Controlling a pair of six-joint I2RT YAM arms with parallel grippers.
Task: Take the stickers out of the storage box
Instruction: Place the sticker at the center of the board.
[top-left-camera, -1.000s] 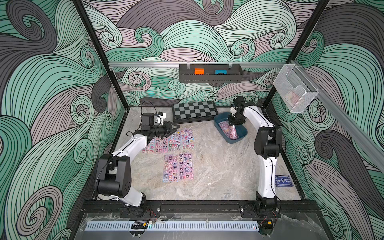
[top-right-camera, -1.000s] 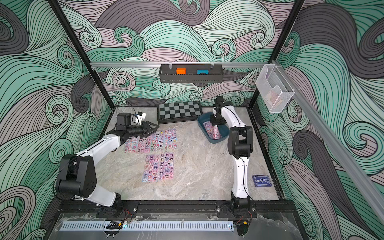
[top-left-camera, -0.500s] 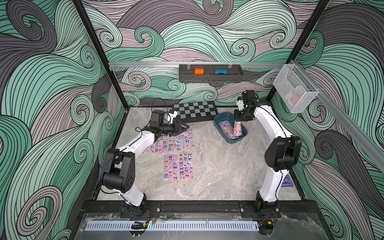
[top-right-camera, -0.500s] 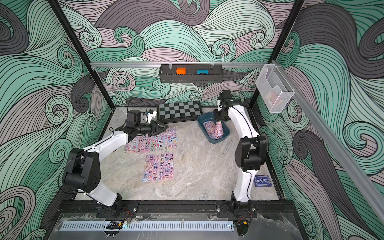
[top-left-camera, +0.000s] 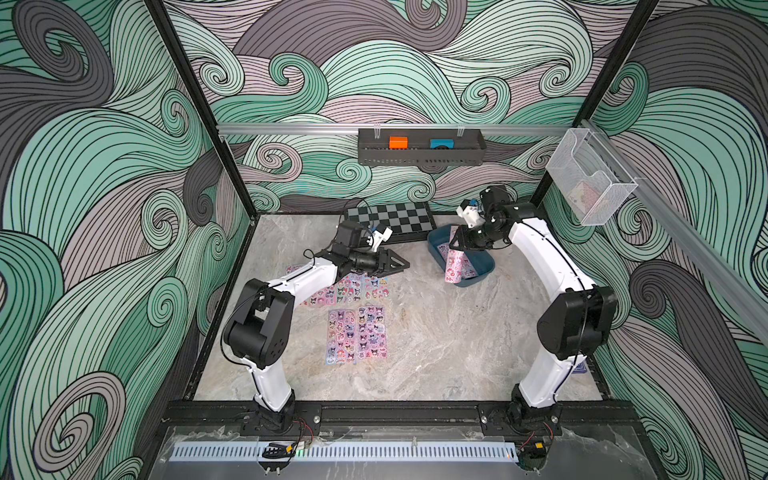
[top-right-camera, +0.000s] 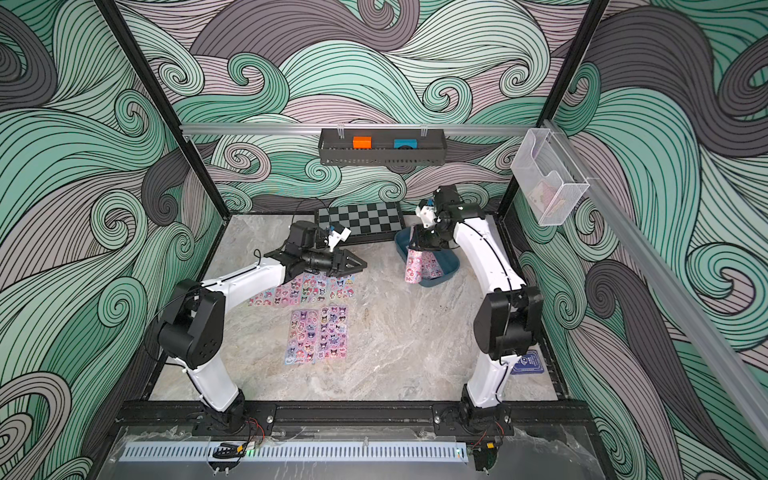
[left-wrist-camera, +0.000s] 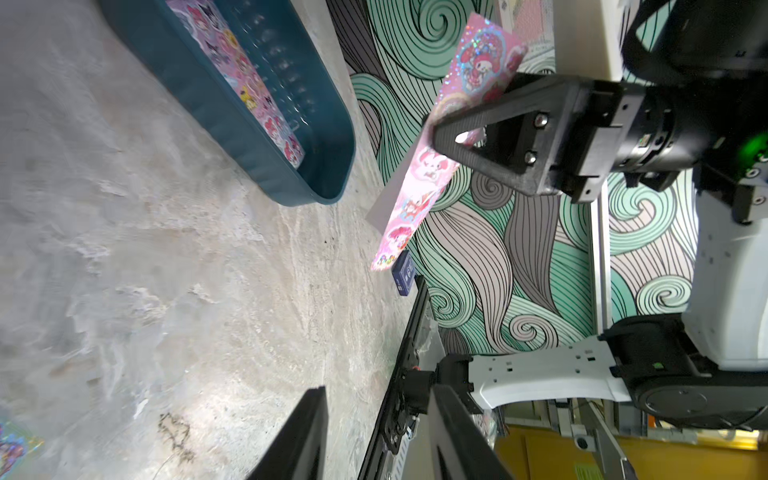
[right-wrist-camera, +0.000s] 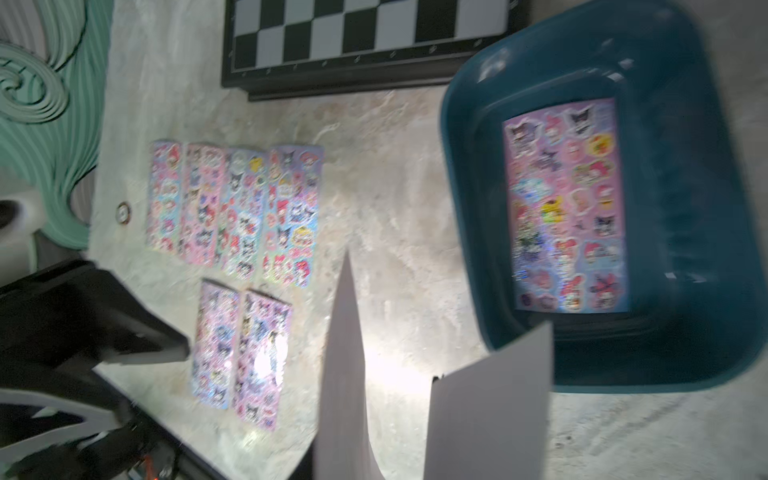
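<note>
Near the box (top-left-camera: 486, 268), right gripper (top-left-camera: 458, 246) pinches one sticker sheet (top-left-camera: 456, 270). Left gripper (top-left-camera: 400, 264) half open, empty, near table sheets (top-left-camera: 358, 332). Another sheet (right-wrist-camera: 565, 208) lies in box.

- stickers (right-wrist-camera: 565, 208): glossy pink-purple, rows of small cartoon characters; sheet in the right gripper (top-left-camera: 456, 250) pale-backed
- storage box (right-wrist-camera: 465, 199), under the right gripper: dark teal-blue
- chessboard (top-left-camera: 390, 217), beyond the left gripper (top-left-camera: 405, 264): black-and-pale checks, black frame
- table (top-left-camera: 436, 345): grey-beige marbling
- walls (top-left-camera: 374, 62): teal, mauve and grey swirls, black-lined
- both grippers: black
</note>
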